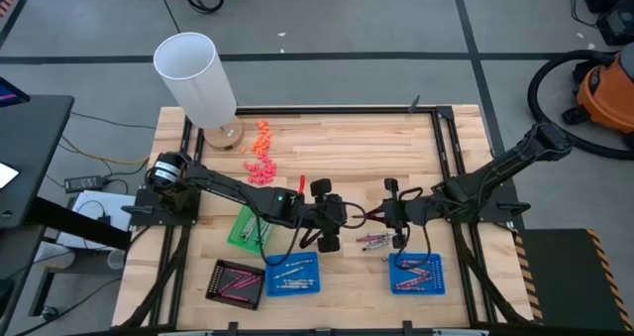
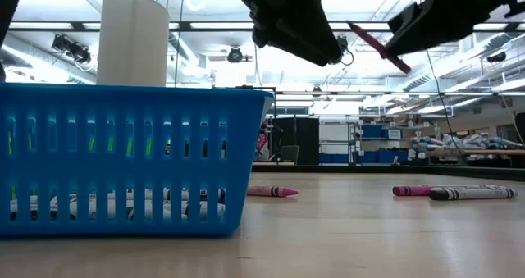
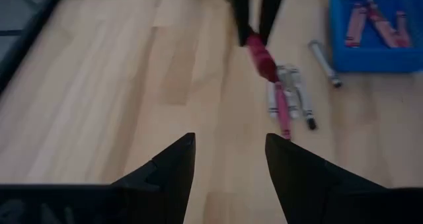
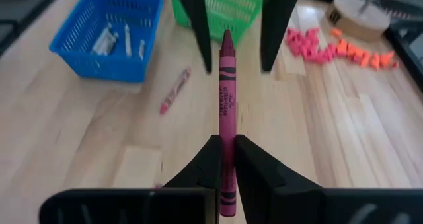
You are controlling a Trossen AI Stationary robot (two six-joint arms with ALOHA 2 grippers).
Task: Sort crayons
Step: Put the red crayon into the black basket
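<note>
My right gripper (image 4: 227, 159) is shut on a magenta crayon (image 4: 226, 92) held in the air over the middle of the table (image 1: 369, 215). The crayon's pointed tip faces my left gripper (image 3: 228, 163), which is open with nothing between its fingers, a short way from that tip. In the right wrist view the left gripper's two dark fingers (image 4: 193, 26) show on either side of the tip. Several loose crayons (image 3: 291, 98) lie flat on the table below. One pink crayon (image 4: 175, 90) lies alone near the blue basket (image 4: 109, 32) that holds grey crayons. My right gripper pinches the crayon between its two fingers near the flat end (image 4: 227, 151). A short piece of that end shows behind the fingertips. Most of the crayon sticks out ahead of the fingers, along the way they point. It is lifted clear of the table.
A green basket (image 1: 250, 227), a dark basket (image 1: 238, 281) and two blue baskets (image 1: 293, 275) (image 1: 416, 274) stand along the near side. Pink and orange chunky bits (image 1: 261, 163) lie at the far left beside a tall white cylinder (image 1: 198, 73). Bare wood lies at the far right.
</note>
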